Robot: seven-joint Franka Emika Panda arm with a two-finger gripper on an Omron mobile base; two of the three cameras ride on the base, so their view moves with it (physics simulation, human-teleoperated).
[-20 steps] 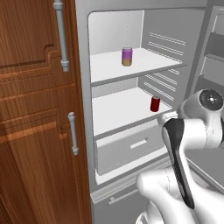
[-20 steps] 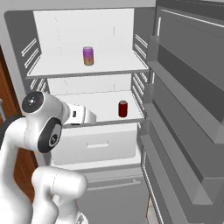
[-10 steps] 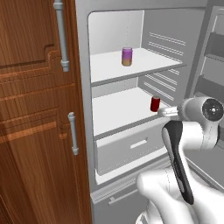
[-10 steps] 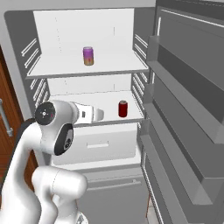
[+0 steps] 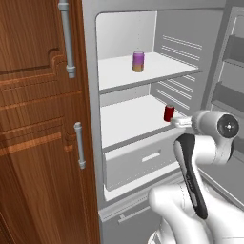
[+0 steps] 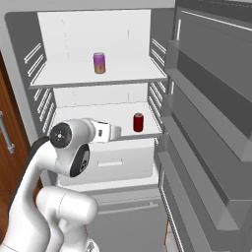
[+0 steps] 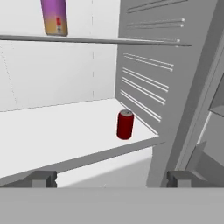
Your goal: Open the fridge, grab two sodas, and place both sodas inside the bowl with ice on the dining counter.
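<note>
My pincer (image 7: 111, 179): my two finger tips (image 7: 41, 178) stand wide apart at the bottom of the hand view, with nothing between them and nothing touching them. It is spread and empty.
Pincer's place: it sits just outside the front edge of the lower shelf (image 5: 128, 121), level with it and pointing into the fridge (image 6: 98, 59). In the left base view my hand (image 5: 183, 122) is near the red can, a little to its right and nearer to me.
Red soda (image 7: 125, 124): upright on the lower shelf, near its front edge and close to the ribbed right wall (image 7: 148, 83). It stands ahead of my pincer, slightly right of centre, apart from both tips. It also shows in the left base view (image 5: 169, 113) and the right base view (image 6: 138, 122).
Purple soda (image 6: 99, 63): upright on the upper shelf (image 6: 98, 78), purple above and orange-brown below, well above and left of the red one.
Fridge door (image 6: 211, 123): swung open on the right, its grey racks close beside my arm.
Drawer (image 5: 143, 159): white, shut, just below the lower shelf.
In the way: the shelf's front edge lies between my tips and the red can; the right wall is just beside the can.
Wooden cabinet (image 5: 38, 133): brown, with steel handles (image 5: 66, 38), left of the fridge.
</note>
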